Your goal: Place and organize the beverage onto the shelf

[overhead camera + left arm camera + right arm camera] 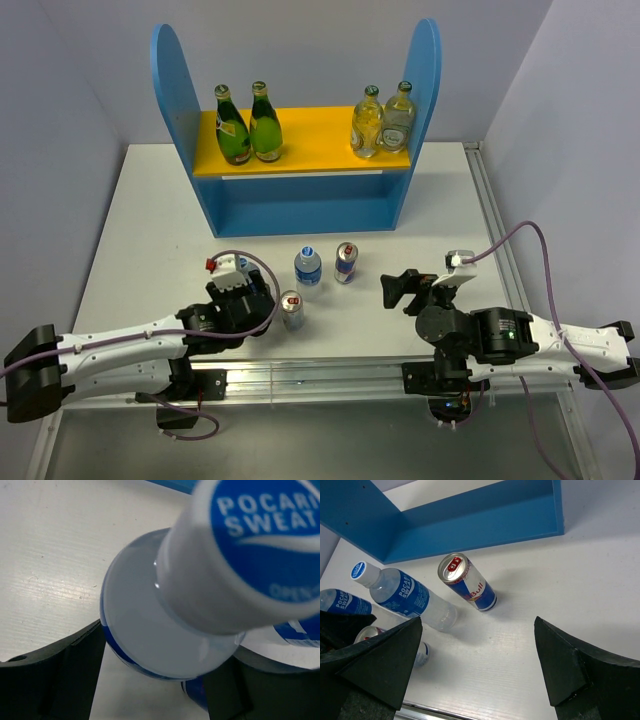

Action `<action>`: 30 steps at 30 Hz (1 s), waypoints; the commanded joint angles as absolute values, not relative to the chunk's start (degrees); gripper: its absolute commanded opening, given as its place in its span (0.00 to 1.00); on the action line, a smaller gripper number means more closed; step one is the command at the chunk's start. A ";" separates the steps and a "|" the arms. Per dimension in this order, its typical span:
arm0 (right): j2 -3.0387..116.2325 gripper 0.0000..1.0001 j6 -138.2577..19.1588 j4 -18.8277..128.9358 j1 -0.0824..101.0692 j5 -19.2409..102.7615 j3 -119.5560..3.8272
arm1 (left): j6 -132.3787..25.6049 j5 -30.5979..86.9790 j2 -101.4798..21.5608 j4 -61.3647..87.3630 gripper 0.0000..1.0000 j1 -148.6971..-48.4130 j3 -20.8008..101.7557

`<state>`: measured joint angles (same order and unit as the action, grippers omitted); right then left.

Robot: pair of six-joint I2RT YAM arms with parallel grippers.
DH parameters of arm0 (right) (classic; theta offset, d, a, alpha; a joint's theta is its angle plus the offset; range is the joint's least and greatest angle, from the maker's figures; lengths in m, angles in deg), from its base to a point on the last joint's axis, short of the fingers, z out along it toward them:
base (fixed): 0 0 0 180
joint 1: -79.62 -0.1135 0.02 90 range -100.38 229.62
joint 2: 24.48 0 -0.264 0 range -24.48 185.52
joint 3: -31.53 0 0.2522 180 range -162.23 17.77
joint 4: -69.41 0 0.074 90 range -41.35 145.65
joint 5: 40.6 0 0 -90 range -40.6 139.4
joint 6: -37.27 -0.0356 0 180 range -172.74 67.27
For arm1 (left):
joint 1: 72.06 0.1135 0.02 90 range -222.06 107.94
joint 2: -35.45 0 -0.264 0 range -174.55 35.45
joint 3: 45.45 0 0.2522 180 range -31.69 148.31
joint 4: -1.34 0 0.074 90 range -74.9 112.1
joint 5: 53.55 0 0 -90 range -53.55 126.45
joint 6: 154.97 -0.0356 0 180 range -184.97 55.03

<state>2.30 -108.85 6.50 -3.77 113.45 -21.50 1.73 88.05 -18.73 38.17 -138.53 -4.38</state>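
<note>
Water bottle (150, 630) upright, between closing left fingers (50, 675); shelf (300, 210) lies ahead, upper centre of overhead frame; right fingers (375, 665) spread.

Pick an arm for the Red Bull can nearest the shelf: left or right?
Right. The right gripper is open, empty and faces that Red Bull can. The left gripper straddles a Pocari Sweat bottle.
</note>
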 commanded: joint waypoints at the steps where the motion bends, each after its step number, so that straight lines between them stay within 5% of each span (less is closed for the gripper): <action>1: 1.45 1.00 -110.30 6.25 -4.14 115.41 -20.90 | 2.97 93.31 -20.10 33.13 0.73 -138.68 -4.88; 7: 1.27 1.00 -110.30 6.43 -4.14 115.41 -20.73 | 1.57 95.86 -24.66 30.31 0.63 -138.59 -4.62; 9: 1.01 1.00 -110.22 6.52 -4.23 115.41 -20.64 | 1.30 96.57 -26.42 29.87 0.44 -138.50 -4.36; 10: 0.83 1.00 -110.22 6.52 -4.23 115.41 -20.55 | 1.39 97.44 -27.04 30.13 0.22 -138.59 -3.75; 14: 0.56 1.00 -109.69 6.96 -4.14 115.32 -20.37 | -0.88 99.29 -28.45 30.40 0.03 -138.41 -2.08; 30: -0.66 1.00 -109.25 7.49 -4.14 115.14 -19.94 | -33.93 80.93 -27.83 2.45 0.00 -115.83 4.24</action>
